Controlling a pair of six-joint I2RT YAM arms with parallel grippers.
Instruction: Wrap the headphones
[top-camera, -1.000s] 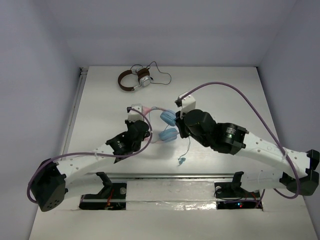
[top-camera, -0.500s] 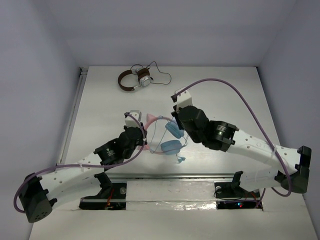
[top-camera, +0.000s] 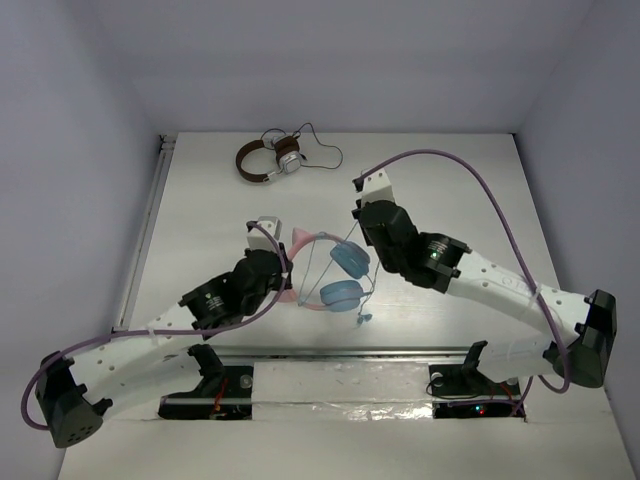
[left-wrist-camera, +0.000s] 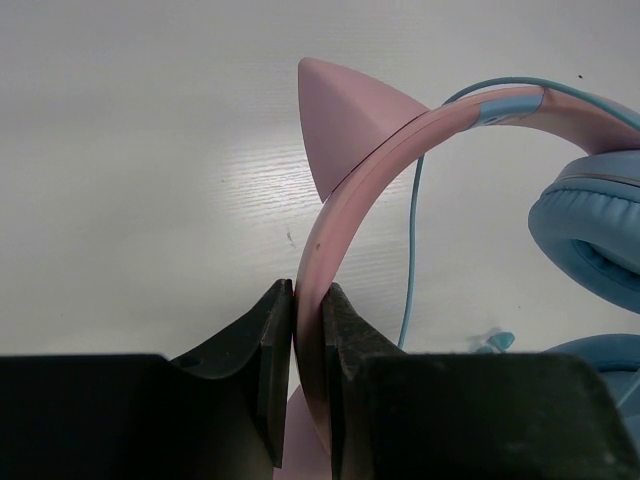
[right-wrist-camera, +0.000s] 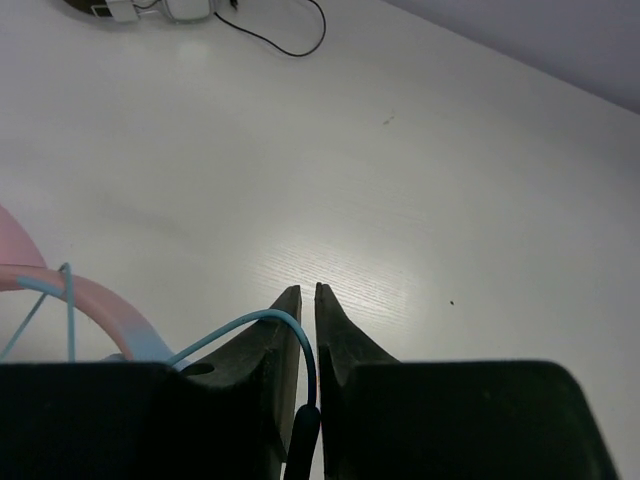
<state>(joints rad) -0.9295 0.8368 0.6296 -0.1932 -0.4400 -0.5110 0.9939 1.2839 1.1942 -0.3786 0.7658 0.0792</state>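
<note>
The left gripper (left-wrist-camera: 307, 300) clamped the headphones (left-wrist-camera: 400, 140) by the band; the right gripper (right-wrist-camera: 308, 296) was opening at the cable (right-wrist-camera: 230, 332), which might slip free under tension.

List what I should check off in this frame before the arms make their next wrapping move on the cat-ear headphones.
1. Hold of the left gripper on the pink headband: ok, jaws shut on it.
2. Hold of the right gripper on the blue cable: not firm, the fingers are opening.
3. The blue cable is apart from the brown headphones: ok, they lie at the far side of the table.
4. The plug end is apart from both grippers: ok, beside the ear cups.
5. Turns already round the headband: cannot tell.
</note>
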